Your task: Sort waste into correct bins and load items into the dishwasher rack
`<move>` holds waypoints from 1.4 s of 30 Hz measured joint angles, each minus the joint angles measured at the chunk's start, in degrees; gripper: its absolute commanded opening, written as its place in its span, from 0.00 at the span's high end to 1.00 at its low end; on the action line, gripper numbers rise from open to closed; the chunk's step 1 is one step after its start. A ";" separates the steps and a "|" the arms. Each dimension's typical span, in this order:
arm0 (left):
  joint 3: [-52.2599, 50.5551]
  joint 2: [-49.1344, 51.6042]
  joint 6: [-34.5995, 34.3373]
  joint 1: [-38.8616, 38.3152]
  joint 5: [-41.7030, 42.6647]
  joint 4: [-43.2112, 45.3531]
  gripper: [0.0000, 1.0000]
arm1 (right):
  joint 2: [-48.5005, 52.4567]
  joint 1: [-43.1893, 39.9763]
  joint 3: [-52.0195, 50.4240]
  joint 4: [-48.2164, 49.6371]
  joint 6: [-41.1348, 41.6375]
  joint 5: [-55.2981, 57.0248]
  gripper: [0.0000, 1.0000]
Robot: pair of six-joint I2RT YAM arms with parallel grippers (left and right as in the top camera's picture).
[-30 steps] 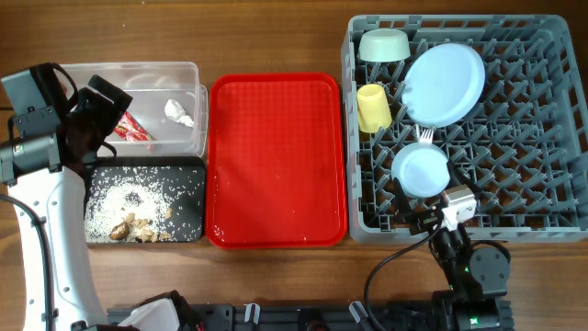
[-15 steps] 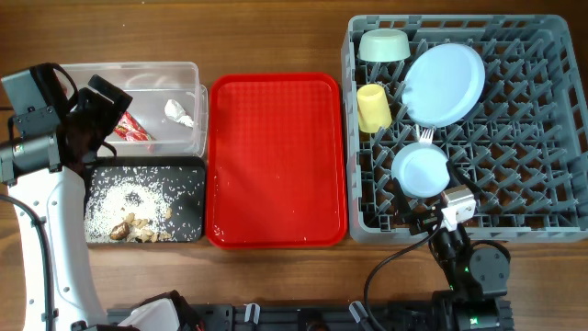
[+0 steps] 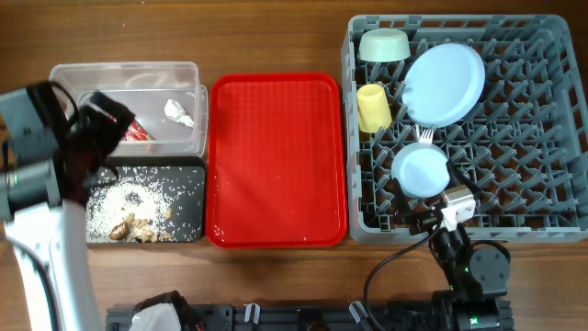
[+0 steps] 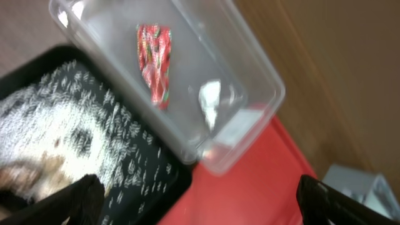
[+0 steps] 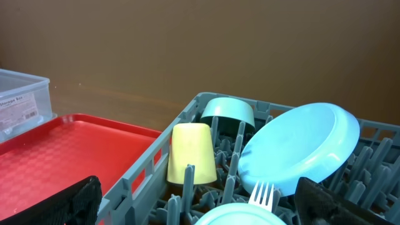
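Observation:
The red wrapper [image 3: 139, 134] and the white tissue scrap [image 3: 178, 112] lie in the clear tub [image 3: 129, 74]. Rice and brown bits [image 3: 129, 207] cover the black tray [image 3: 188, 175]. In the left wrist view the wrapper [image 4: 154, 62], tissue [image 4: 209, 100] and rice [image 4: 69, 125] show below my open, empty left gripper [image 4: 200, 212], which hovers over the tub's front-left corner [image 3: 108, 118]. The grey rack [image 3: 533, 138] holds the plate [image 3: 443, 85], yellow cup [image 3: 372, 108], green bowl [image 3: 384, 44], small blue bowl [image 3: 420, 170] and fork [image 3: 425, 134]. The spoon is hidden. My right gripper [image 3: 439, 219] is open at the rack's front edge [image 5: 206, 215].
A red serving tray [image 3: 276, 161] lies bare between the bins and the rack. The right half of the rack has only pegs. Wooden table surrounds everything.
My left arm has shifted a little toward the near side and appears blurred. The right arm and all objects have not moved.

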 measured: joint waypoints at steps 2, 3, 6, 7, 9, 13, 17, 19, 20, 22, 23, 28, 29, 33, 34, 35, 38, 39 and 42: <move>-0.07 -5.11 0.02 -2.34 0.17 -5.40 0.00 | 0.00 0.00 0.00 0.00 0.00 0.00 0.00; -0.33 -7.15 0.02 -3.34 0.17 -6.67 0.00 | 0.00 0.00 0.00 0.00 0.02 0.00 0.00; -4.28 -14.75 0.02 -6.78 0.24 -8.13 0.00 | -0.02 0.00 0.00 -0.02 0.00 0.00 0.00; -7.06 -18.08 0.00 -8.00 0.20 -7.80 0.00 | 0.00 0.00 0.00 -0.02 0.00 0.00 0.00; -12.33 -24.06 -0.02 -9.60 0.94 -6.75 0.00 | -0.07 0.00 0.00 -0.02 0.00 0.00 0.00; -26.03 -38.80 0.00 -10.60 3.39 5.60 0.00 | -0.11 0.00 0.00 0.00 0.00 0.00 0.00; -39.52 -50.47 -0.02 -10.60 4.24 23.69 0.00 | -0.11 0.00 0.00 -0.02 0.00 -0.02 0.00; -45.42 -54.49 0.00 -10.60 4.57 33.24 0.00 | -0.11 0.00 0.00 -0.02 0.00 0.00 0.00; -48.59 -56.85 0.00 -10.67 4.68 37.66 0.00 | -0.11 0.00 0.00 0.00 0.00 0.00 0.00; -53.46 -60.48 -0.04 -10.71 4.87 45.11 0.00 | -0.11 0.00 0.00 0.00 0.00 0.00 0.00; -55.58 -61.72 -0.02 -10.71 4.90 48.52 0.00 | -0.11 0.00 0.00 -0.02 0.00 -0.02 0.00; -63.60 -66.47 -0.02 -10.71 5.09 56.74 0.00 | -0.11 0.00 0.00 -0.02 0.00 -0.02 0.00; -64.15 -66.51 -0.02 -10.71 5.09 56.83 0.00 | -0.11 0.00 0.00 -0.02 0.00 0.00 0.00; -65.88 -66.55 0.00 -10.71 5.03 57.48 0.00 | -0.11 0.00 0.00 -0.02 0.00 -0.02 0.00; -66.14 -66.55 0.00 -10.71 5.01 58.03 0.00 | -0.11 0.00 0.00 -0.02 0.00 -0.02 0.00; -66.51 -66.58 0.00 -10.71 4.85 59.28 0.00 | -0.11 0.00 0.00 -0.02 0.00 -0.02 0.00; -67.80 -66.60 0.00 -11.72 4.44 63.25 0.00 | -0.11 0.00 0.00 -0.02 0.00 -0.02 0.00; -67.91 -66.60 0.00 -12.15 4.20 63.45 0.00 | -0.11 0.00 0.00 -0.02 0.00 0.00 0.00; -68.11 -66.60 0.00 -14.03 2.80 63.67 0.00 | -0.11 0.00 0.00 -0.02 0.00 0.00 0.00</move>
